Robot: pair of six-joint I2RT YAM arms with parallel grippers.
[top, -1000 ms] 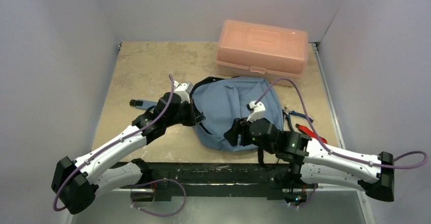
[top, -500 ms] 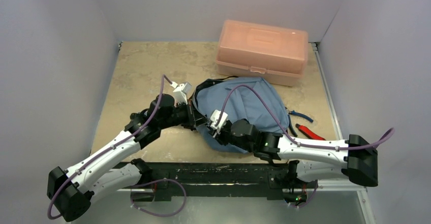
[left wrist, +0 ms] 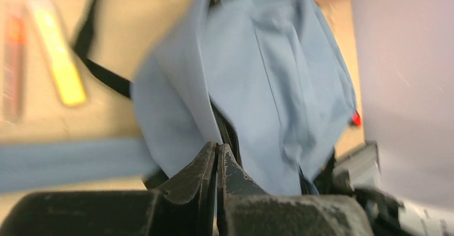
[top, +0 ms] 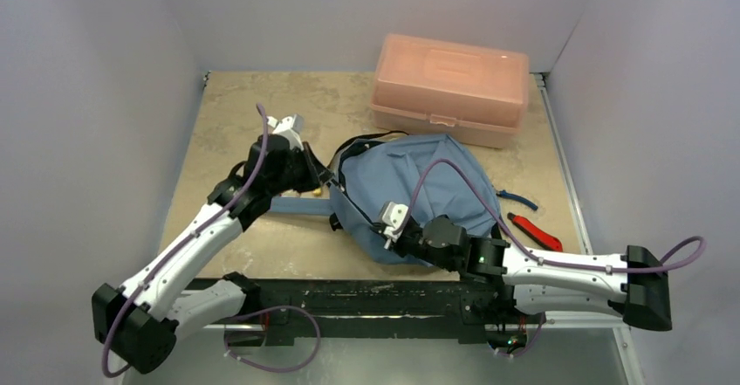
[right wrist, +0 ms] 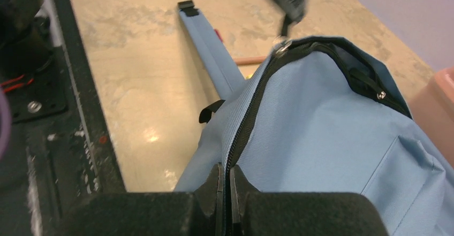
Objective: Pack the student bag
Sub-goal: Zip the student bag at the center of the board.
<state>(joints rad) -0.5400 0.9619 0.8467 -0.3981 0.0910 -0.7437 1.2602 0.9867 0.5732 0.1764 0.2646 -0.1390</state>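
Observation:
The student bag (top: 428,189), blue-grey fabric with a dark zipper, lies mid-table; it also fills the left wrist view (left wrist: 278,70) and the right wrist view (right wrist: 332,139). My left gripper (top: 325,178) (left wrist: 217,149) is at the bag's left upper edge, shut on the zipper pull (right wrist: 281,43). At the near-left corner of the bag my right gripper (top: 385,232) (right wrist: 226,174) is shut, pinching the fabric along the zipper line (right wrist: 251,118). A wide blue shoulder strap (top: 292,203) (right wrist: 211,54) trails left over the table.
A salmon-pink plastic box (top: 449,88) stands at the back right, close behind the bag. A red-handled tool (top: 534,230) and a blue-handled one (top: 517,199) lie right of the bag. A yellow stick (left wrist: 59,59) and a red one (left wrist: 13,65) lie left of it.
My right gripper swung to the bag's near-left corner and closed on its zipper edge. The left arm pulled up and left with the zipper pull, uncovering the blue strap.

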